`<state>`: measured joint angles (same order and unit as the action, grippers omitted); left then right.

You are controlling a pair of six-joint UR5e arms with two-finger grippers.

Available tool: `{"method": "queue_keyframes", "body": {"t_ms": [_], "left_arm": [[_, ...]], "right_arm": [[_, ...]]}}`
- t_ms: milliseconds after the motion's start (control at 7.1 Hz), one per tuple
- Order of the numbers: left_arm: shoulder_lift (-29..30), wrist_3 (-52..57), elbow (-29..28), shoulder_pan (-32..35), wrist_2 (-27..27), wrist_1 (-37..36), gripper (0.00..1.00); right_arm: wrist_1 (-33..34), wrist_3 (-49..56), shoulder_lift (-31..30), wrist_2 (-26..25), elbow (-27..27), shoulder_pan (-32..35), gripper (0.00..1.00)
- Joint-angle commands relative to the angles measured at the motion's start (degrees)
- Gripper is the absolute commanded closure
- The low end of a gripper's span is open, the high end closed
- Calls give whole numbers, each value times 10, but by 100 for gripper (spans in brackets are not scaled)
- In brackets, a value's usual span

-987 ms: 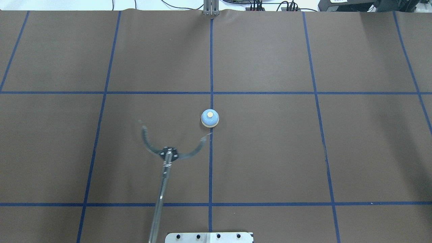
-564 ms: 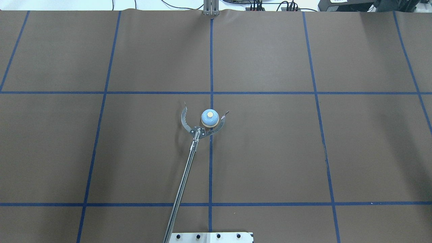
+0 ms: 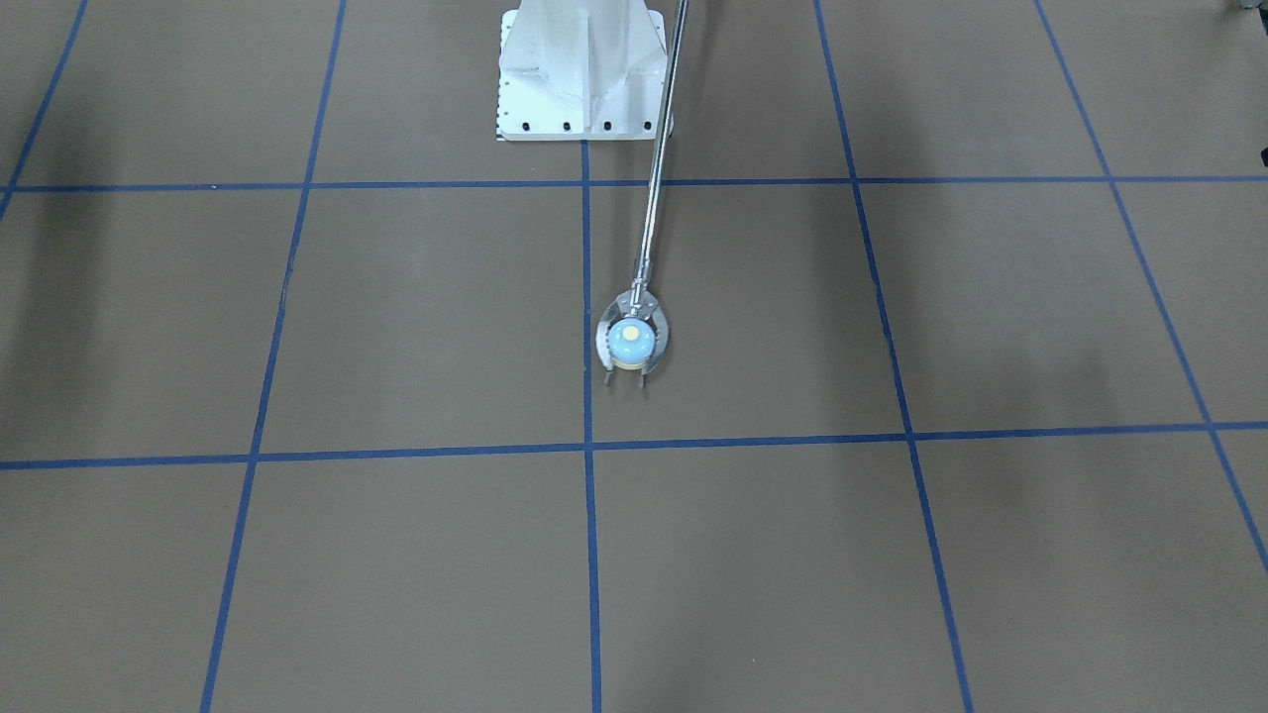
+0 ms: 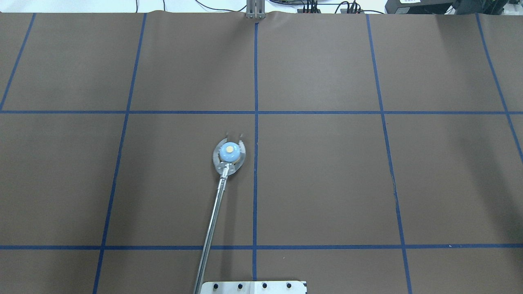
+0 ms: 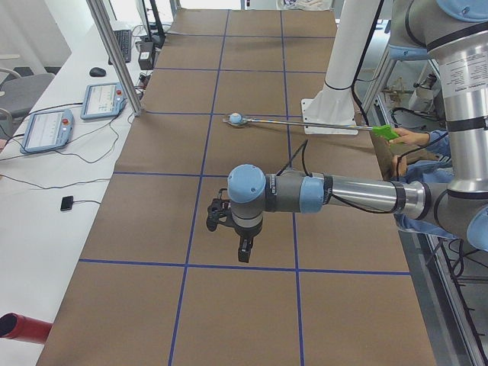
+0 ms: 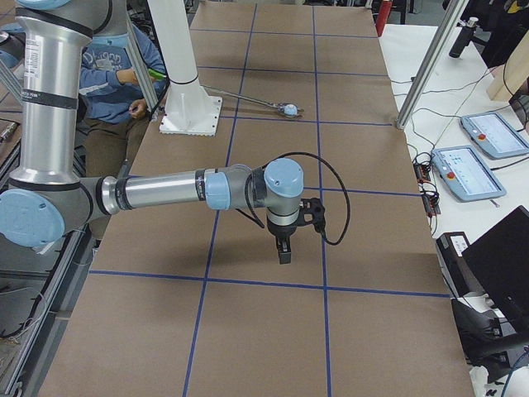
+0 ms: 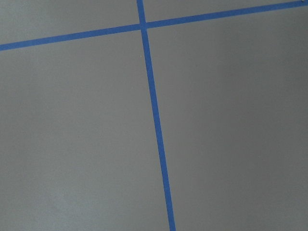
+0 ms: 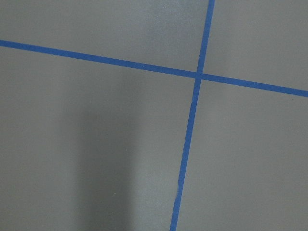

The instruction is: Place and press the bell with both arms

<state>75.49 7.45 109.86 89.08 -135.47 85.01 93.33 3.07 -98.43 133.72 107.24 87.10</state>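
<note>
The bell (image 4: 229,152) is a small light-blue dome with a cream button, resting on the brown mat just left of the centre line. It also shows in the front-facing view (image 3: 630,340). A thin metal rod with a claw (image 4: 228,163) is closed around the bell. A person holds the rod by its green handle (image 5: 385,133). My left gripper (image 5: 242,255) hangs over the mat well away from the bell and shows only in the left side view. My right gripper (image 6: 283,255) shows only in the right side view. I cannot tell whether either is open or shut.
The white robot pedestal (image 3: 580,69) stands at the table's robot side, its base plate (image 4: 253,287) at the edge. An operator (image 6: 116,74) sits beside it. Metal posts (image 5: 114,53) and teach pendants (image 6: 471,169) are at the far side. Blue tape lines grid the mat.
The claw on the rod swung in from the left, closed around the bell and dragged it left and toward the robot's side.
</note>
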Motion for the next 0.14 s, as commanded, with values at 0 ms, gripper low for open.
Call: {"method": "queue_keyframes", "body": {"t_ms": [0], "left_arm": [[0, -1, 4, 0, -1, 1, 0]], "right_arm": [[0, 0, 6, -1, -6, 0, 0]]}}
